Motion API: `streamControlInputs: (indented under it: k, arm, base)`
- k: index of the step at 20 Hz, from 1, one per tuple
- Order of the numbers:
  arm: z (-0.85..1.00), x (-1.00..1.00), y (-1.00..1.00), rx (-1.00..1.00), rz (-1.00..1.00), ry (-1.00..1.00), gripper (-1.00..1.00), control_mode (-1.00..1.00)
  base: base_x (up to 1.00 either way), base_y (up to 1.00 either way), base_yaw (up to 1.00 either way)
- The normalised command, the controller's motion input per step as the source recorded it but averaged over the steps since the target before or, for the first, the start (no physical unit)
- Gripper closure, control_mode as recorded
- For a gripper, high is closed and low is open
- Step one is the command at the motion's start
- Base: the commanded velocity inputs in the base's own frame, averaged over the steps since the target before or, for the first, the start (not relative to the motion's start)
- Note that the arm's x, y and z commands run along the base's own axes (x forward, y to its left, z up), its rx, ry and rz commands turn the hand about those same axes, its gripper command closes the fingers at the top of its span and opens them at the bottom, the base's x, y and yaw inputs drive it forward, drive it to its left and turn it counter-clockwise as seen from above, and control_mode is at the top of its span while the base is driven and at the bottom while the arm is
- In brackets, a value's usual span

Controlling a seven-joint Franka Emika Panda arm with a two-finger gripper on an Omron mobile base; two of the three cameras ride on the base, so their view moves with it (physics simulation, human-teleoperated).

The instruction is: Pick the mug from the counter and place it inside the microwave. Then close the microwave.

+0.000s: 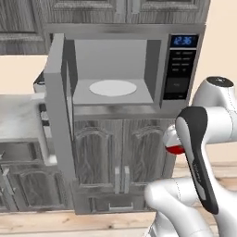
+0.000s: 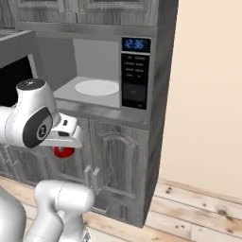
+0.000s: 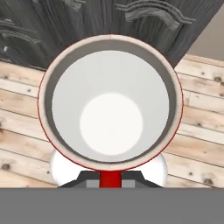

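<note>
The mug [image 3: 110, 103] hangs in the air below the level of the microwave [image 1: 115, 69], out in front of the lower cabinet doors [image 1: 121, 152], its white mouth facing the hand camera. The fingers [image 3: 110, 178] sit clamped on its red handle, though the grip itself is mostly hidden. The door [image 1: 59, 102] stands wide open and the round white plate [image 1: 113, 87] inside is bare. The step, as I judge it: lift above the sill, move in level, and set the mug down on the plate clear of both side walls.
</note>
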Motion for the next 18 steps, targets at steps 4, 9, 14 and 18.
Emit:
streamControlInputs:
  k: [4,9,14,18]
  arm:
    - [0.0,0.0,0.0,0.0,0.0,0.0,1.0,1.0]
    - [0.0,0.0,0.0,0.0,0.0,0.0,1.0,1.0]
    - [0.0,0.0,0.0,0.0,0.0,0.0,1.0,1.0]
    - [0.0,0.0,0.0,0.0,0.0,0.0,1.0,1.0]
  base:
    - [0.03,-0.2,-0.28]
    - [0.27,0.25,-0.35]
    - [0.0,0.95,-0.15]
    - [0.09,0.68,-0.01]
